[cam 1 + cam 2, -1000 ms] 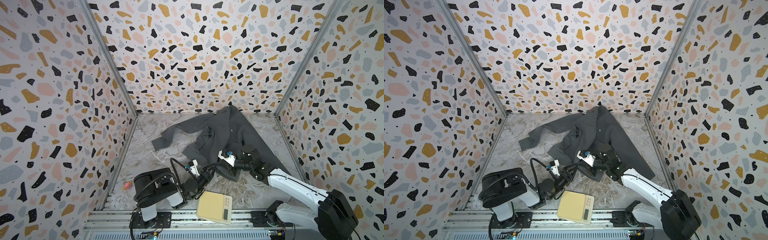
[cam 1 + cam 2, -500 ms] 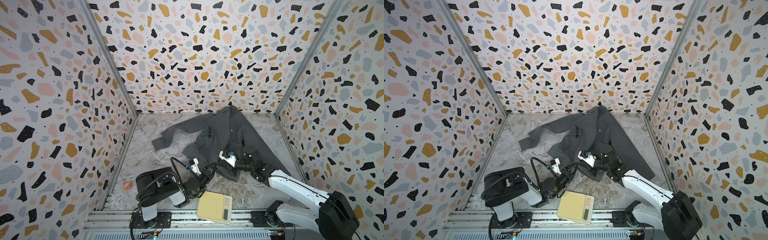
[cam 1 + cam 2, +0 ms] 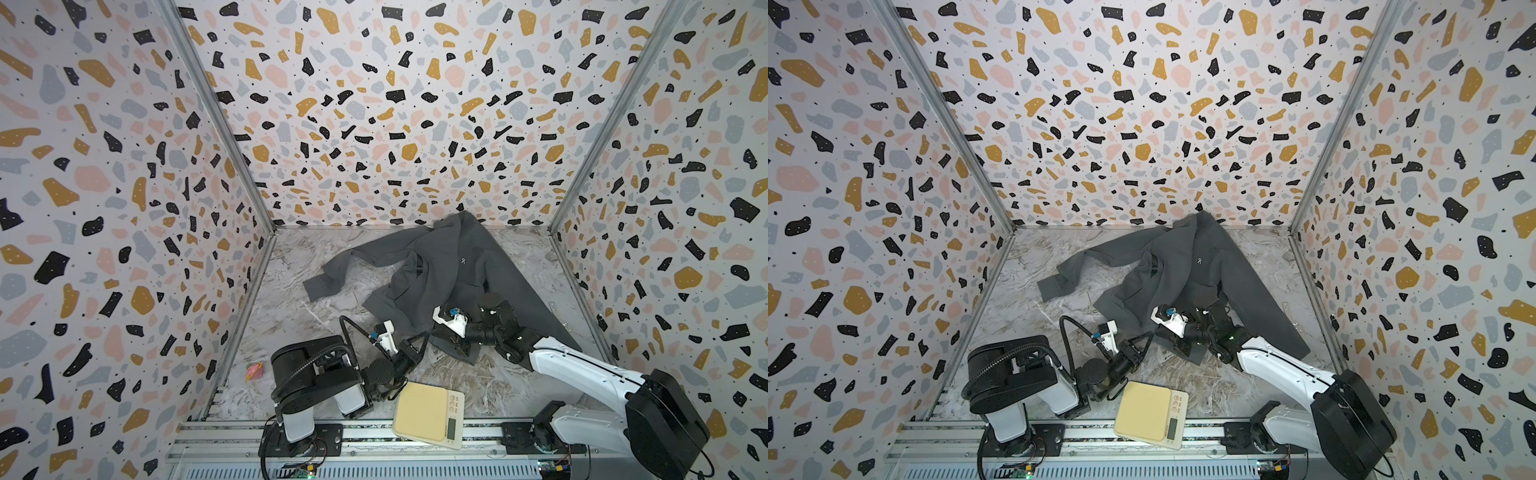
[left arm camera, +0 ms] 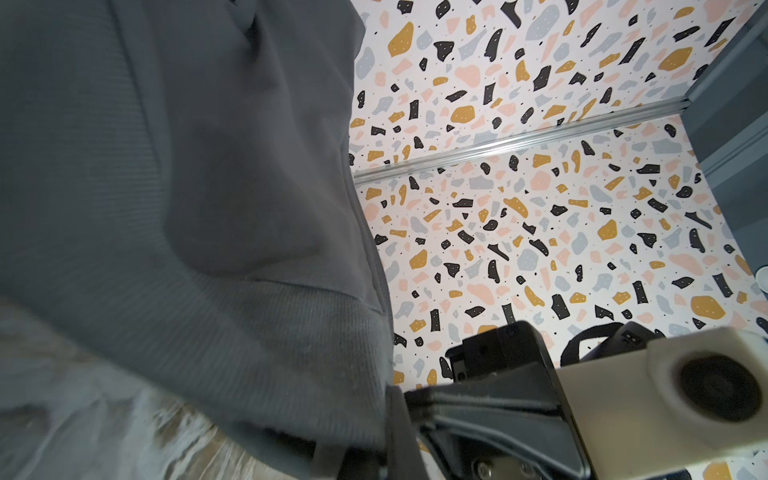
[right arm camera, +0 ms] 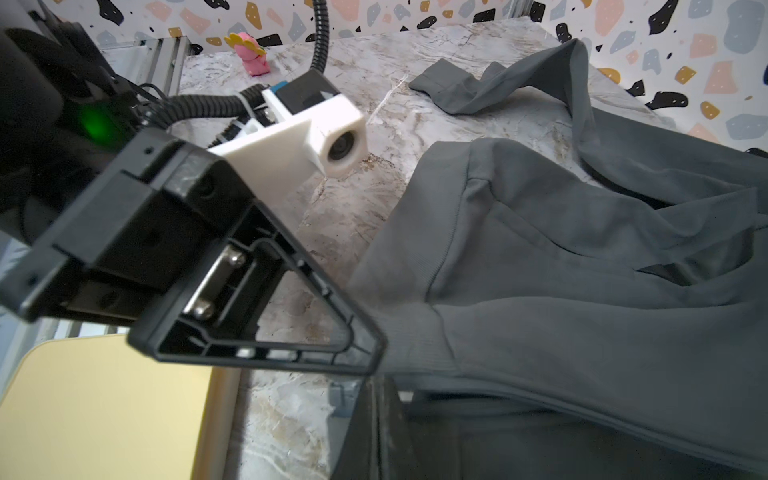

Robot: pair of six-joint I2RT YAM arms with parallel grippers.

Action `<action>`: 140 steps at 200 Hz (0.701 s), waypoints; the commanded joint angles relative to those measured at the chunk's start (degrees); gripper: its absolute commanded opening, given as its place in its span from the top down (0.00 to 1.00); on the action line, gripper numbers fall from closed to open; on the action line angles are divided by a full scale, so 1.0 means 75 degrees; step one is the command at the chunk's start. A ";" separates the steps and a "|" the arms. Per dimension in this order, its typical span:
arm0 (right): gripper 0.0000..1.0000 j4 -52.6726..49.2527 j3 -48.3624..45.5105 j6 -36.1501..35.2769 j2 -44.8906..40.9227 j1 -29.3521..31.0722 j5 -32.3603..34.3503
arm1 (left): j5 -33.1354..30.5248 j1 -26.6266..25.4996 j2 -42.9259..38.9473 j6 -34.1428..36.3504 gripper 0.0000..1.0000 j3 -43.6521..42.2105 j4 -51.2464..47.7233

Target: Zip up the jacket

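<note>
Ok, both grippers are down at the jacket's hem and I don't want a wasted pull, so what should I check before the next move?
1. Left gripper fingers shut on the jacket hem: ok.
2. Right gripper fingers shut on the hem next to it: ok.
3. Zip ends mated at the hem: cannot tell, hidden by fingers and folds.
4. Jacket front lying flat: not ok, one side is folded over and bunched.
5. Scale off the fabric: ok, it lies apart near the front edge.
6. Pink toy out of the way: ok, far off by the side wall.
</note>
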 commanded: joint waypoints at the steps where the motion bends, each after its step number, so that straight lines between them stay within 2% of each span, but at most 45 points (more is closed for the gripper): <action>1: 1.00 0.0849 0.0134 -0.0228 0.0083 -0.0298 0.0777 | 0.0326 -0.0077 -0.0254 -0.0041 1.00 -0.0536 0.0504; 53: 1.00 0.1379 0.0569 -0.0303 0.0942 -0.0410 0.1179 | 0.0502 -0.0077 -0.0950 0.0276 1.00 -0.0624 -0.0221; 81: 1.00 0.1479 0.0985 -0.0364 0.1466 -0.0719 0.2110 | 0.0423 -0.0077 -0.1615 0.0425 1.00 -0.0813 -0.0950; 104: 1.00 0.1743 0.1317 -0.0351 0.1893 -0.1198 0.2836 | 0.0225 -0.0077 -0.2595 0.0733 1.00 -0.0837 -0.2380; 140: 1.00 0.2021 0.2341 -0.0437 0.2950 -0.2167 0.3265 | -0.0395 -0.0077 -0.4365 0.1407 1.00 -0.0591 -0.5061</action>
